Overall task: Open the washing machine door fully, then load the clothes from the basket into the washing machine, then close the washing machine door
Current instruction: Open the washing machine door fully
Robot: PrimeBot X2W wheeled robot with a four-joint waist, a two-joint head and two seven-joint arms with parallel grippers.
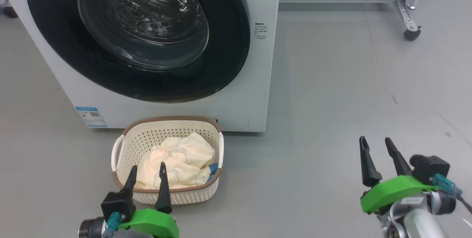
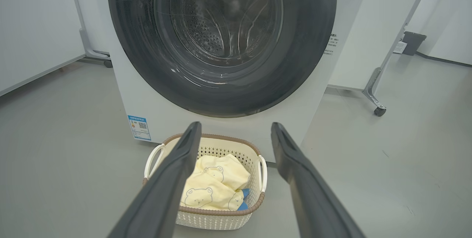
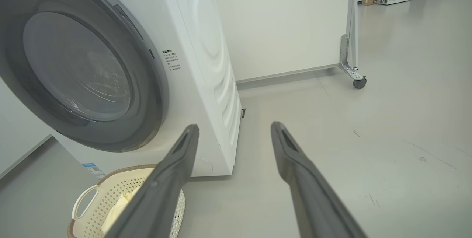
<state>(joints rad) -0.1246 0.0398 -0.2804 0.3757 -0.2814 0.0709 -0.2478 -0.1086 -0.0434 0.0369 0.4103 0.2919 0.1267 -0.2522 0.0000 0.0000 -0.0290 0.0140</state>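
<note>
The left gripper sits at the lower left of the head view, low and near the front rim of the basket. Its 2 dark fingers point forward toward the machine, spread apart and holding nothing. In the left wrist view the basket lies between them. How far above the rim the tips hang cannot be told.

The right gripper is at the lower right, well apart from the basket, over the bare grey floor. Its 2 fingers lean slightly left and are also spread and empty.

Counted from the left:
- 1 blue label sticker on the lower left corner of the machine front.
- 1 basket with 2 white handles, standing on the floor just in front of the washing machine.
- 1 heap of the clothes inside the basket, cream with bear faces and a blue patch at its right edge.
- 1 washing machine with 1 washing machine door, closed flat against the front, the steel drum visible through its glass.
- 1 caster wheel under a metal frame leg at the far right.
</note>
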